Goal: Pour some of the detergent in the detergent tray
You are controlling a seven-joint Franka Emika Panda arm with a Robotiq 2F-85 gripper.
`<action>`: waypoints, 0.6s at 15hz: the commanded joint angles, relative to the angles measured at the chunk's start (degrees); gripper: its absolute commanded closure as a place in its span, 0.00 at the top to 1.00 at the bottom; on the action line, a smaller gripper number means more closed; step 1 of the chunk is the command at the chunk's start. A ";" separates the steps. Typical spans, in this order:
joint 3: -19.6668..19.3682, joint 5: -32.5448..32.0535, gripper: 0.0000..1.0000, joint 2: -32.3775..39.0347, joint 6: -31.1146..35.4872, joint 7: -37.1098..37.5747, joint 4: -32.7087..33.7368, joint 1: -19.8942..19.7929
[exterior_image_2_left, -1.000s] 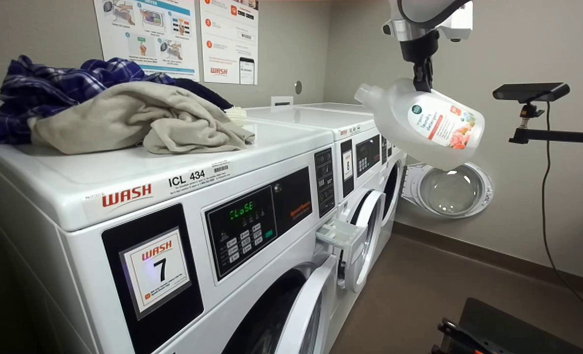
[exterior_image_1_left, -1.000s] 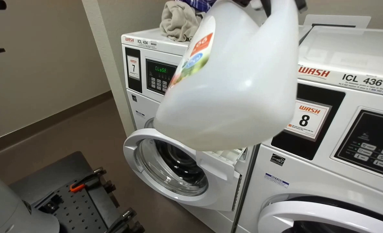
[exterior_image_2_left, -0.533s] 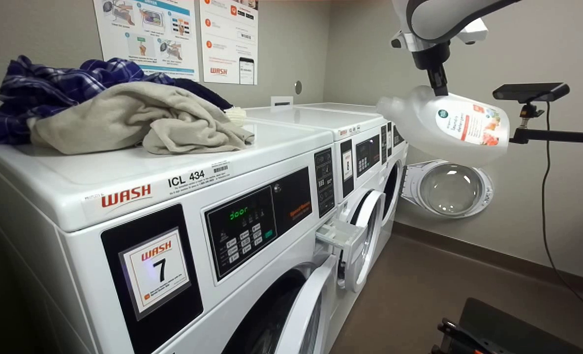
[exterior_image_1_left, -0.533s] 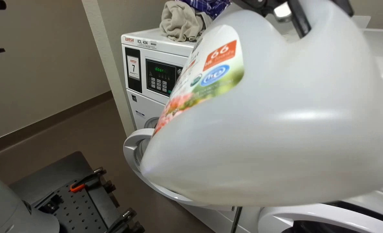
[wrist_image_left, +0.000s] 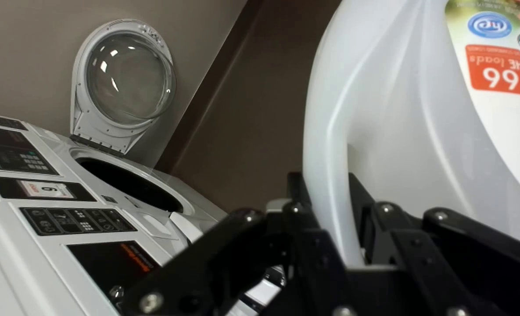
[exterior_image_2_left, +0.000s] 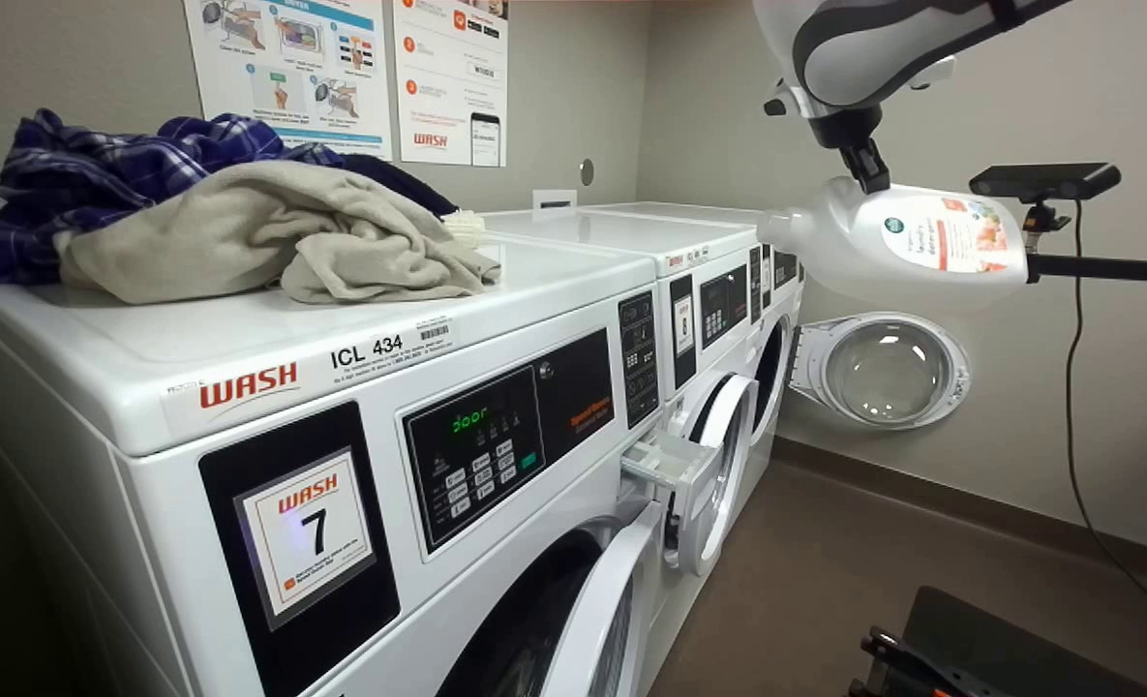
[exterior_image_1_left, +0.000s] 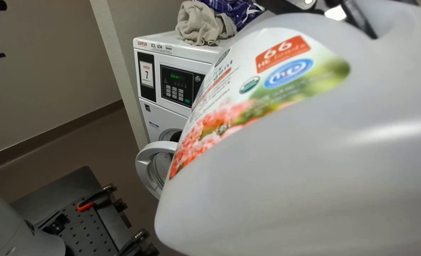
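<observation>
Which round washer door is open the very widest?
The far door, by the end wall: its full circle faces us in an exterior view. Door 7 and door 8 look only partway open, seen at a slant.

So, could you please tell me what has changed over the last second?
In an exterior view, the detergent bottle has moved right and swung nearer level, its neck lower; washer 7's display has switched from "CLoSE" to "door". The tool still grips the handle; the pulled-out detergent tray and the laundry pile stayed put.
</observation>
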 commanded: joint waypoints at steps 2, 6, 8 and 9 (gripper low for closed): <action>1.02 -5.56 0.06 2.46 1.41 -4.79 1.88 -0.47; 1.38 -9.65 0.06 4.74 4.98 -5.03 2.28 -0.44; 1.55 -11.15 0.06 5.47 7.15 -4.86 2.20 -0.44; 1.66 -11.92 0.06 5.77 8.17 -4.83 2.08 -0.45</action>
